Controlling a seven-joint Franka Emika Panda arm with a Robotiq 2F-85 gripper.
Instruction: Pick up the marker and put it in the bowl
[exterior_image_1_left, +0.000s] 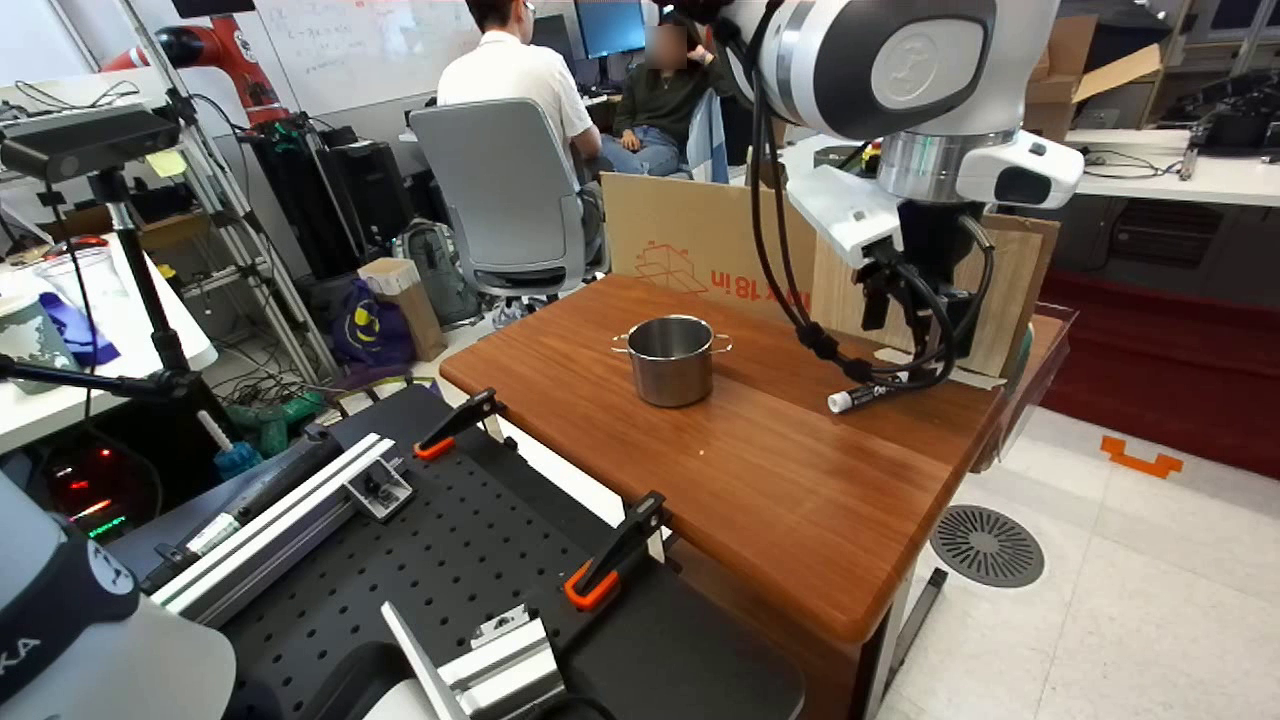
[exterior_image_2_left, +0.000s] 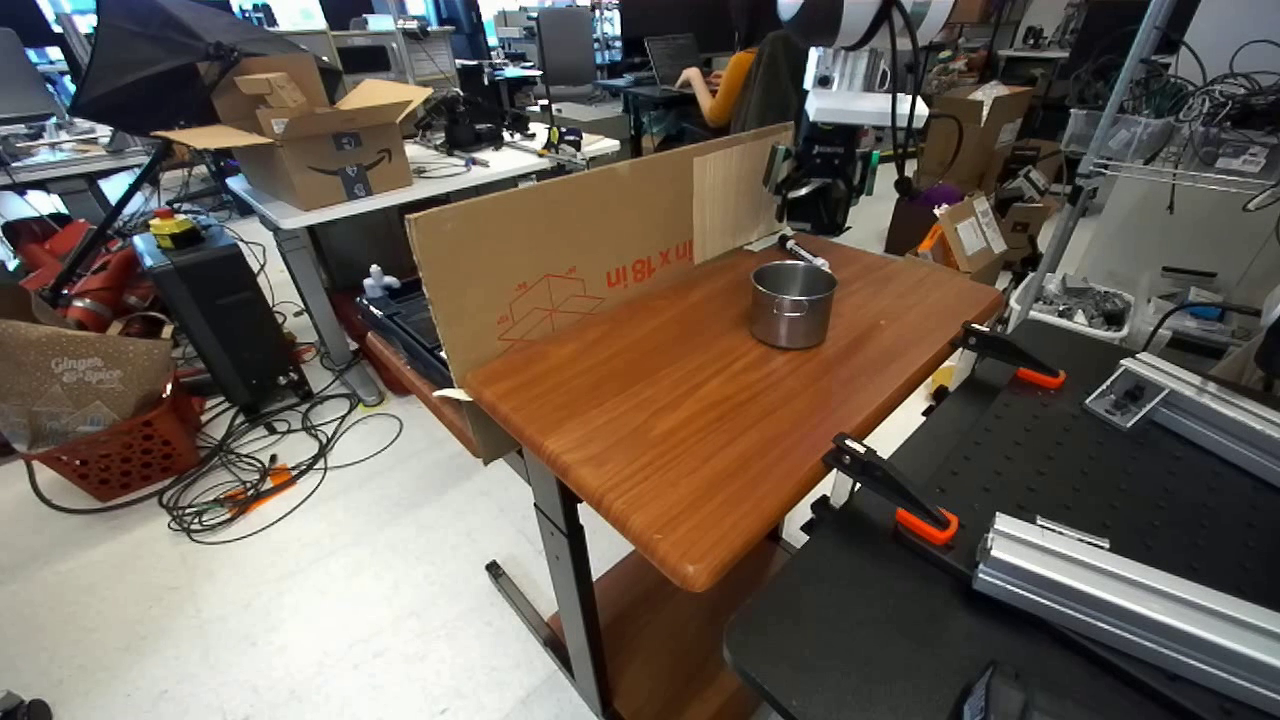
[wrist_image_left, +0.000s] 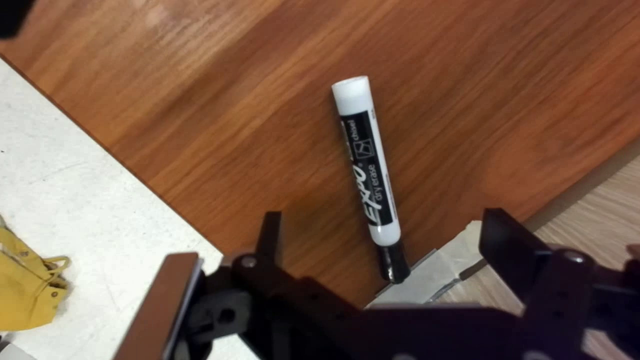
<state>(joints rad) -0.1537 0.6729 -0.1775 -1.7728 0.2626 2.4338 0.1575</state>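
Observation:
The marker (wrist_image_left: 367, 160) is white with a black label and black cap and lies on the brown table. It also shows in both exterior views (exterior_image_1_left: 862, 396) (exterior_image_2_left: 805, 254), partly covered by cables in one of them. Its cap end is by a strip of pale tape at the board's foot. My gripper (wrist_image_left: 382, 220) is open and empty above the marker, with the cap end between its fingers in the wrist view. The gripper also shows in both exterior views (exterior_image_1_left: 915, 325) (exterior_image_2_left: 822, 185). The bowl, a grey metal pot (exterior_image_1_left: 673, 380) with two wire handles, stands upright on the table.
A cardboard sheet (exterior_image_2_left: 570, 265) and a light wooden board (exterior_image_2_left: 735, 195) stand upright along the table's (exterior_image_1_left: 800, 500) edge, close beside the gripper. A black perforated bench (exterior_image_1_left: 450, 560) with clamps (exterior_image_1_left: 620, 550) adjoins the opposite edge. Cables hang from the arm.

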